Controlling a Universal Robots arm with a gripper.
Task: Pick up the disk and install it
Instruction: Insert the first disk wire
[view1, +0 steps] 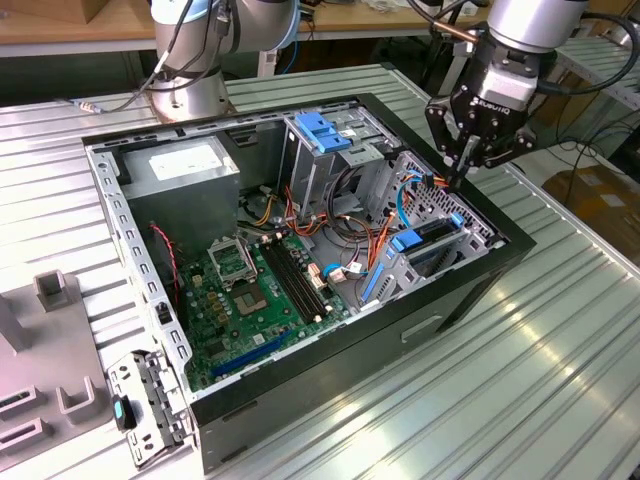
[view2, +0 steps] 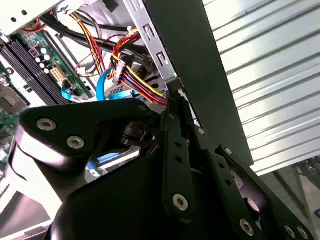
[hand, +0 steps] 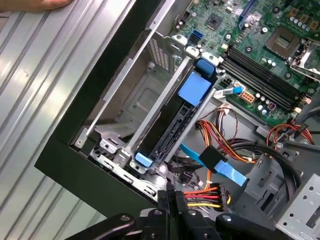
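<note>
Currently, you will find the disk (view1: 432, 240) right of centre in the exterior view, standing on edge in the drive bay. In the first wrist view the disk (hand: 174, 122) shows a dark flat face in a carrier with a bright blue tab at each end. The open computer case (view1: 480, 292) around it also holds the green motherboard (view1: 250, 290), coloured cables (view1: 375, 235), a grey power-supply box (view1: 185, 165) and a blue-handled cage (view1: 322, 132). The gripper (view1: 460, 172) hovers just above the disk, jaws clenched on some coloured cables.
</note>
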